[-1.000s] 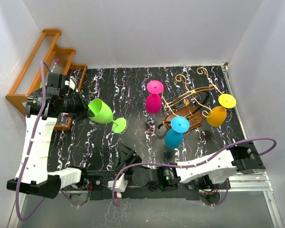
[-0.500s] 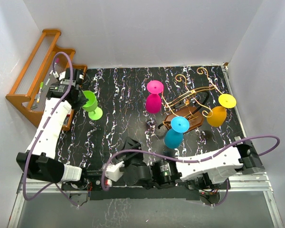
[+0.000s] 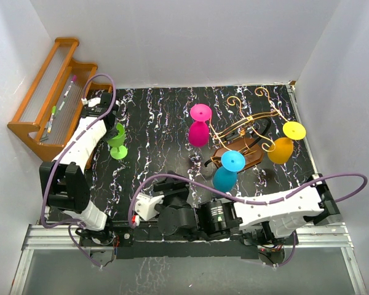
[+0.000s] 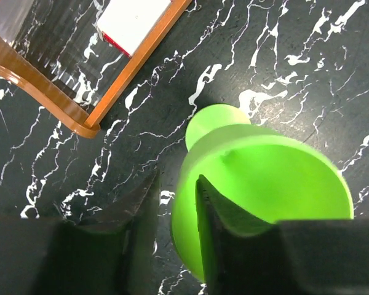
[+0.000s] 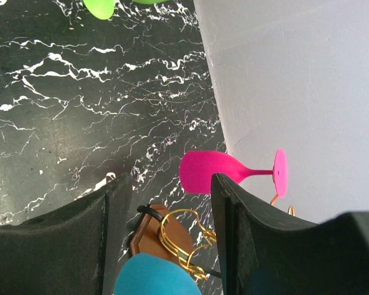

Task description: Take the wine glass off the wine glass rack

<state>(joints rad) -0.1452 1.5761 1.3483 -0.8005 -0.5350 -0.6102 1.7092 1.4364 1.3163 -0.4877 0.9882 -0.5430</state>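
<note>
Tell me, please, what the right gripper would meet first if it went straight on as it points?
Probably the blue glass between its fingers, then the rack and pink glass; depth is unclear.

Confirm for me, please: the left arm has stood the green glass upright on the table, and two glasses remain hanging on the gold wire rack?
Not quite: three glasses hang on the wine glass rack, pink, blue and yellow, as the top external view shows. The green glass does stand upright by the left fingers.

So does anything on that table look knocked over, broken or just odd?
Nothing stands out. The green glass stands upright by the left gripper; pink, blue and yellow glasses hang upside down on the gold rack, as intended.
</note>
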